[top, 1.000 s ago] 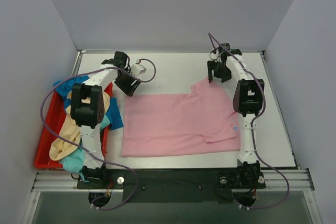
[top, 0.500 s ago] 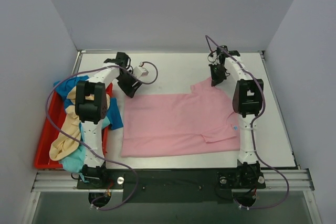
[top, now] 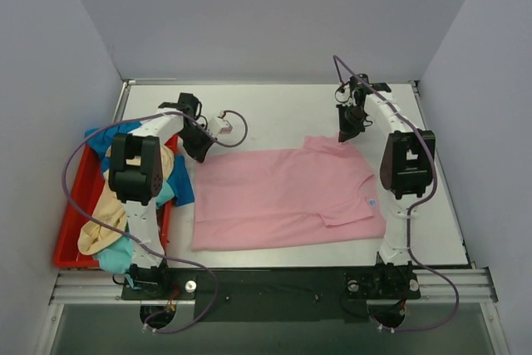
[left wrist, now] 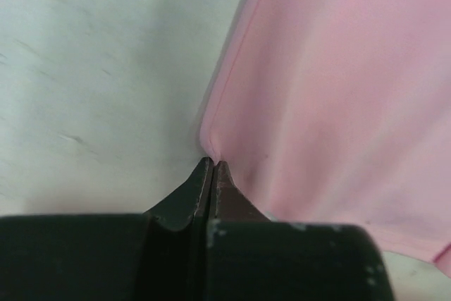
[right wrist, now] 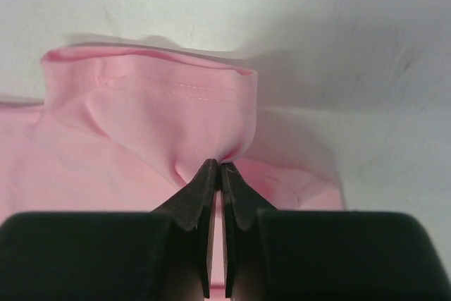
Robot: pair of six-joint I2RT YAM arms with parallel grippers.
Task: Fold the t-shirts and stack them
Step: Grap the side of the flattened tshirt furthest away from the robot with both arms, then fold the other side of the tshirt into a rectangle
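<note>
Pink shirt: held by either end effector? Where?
Both: left end effector pinches the pink shirt at its far hem corner; right end effector pinches its far sleeve.

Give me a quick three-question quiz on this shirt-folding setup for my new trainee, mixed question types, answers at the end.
1. True or false: the left gripper and the right gripper are both shut on the pink t-shirt.
2. Where are the other t-shirts? A) heaped in the red tray; B) stacked on the pink one; C) under the right arm.
3. Fill in: the right gripper pinches the pink t-shirt at its far ____ corner.
Key: 1 true; 2 A; 3 right.
</note>
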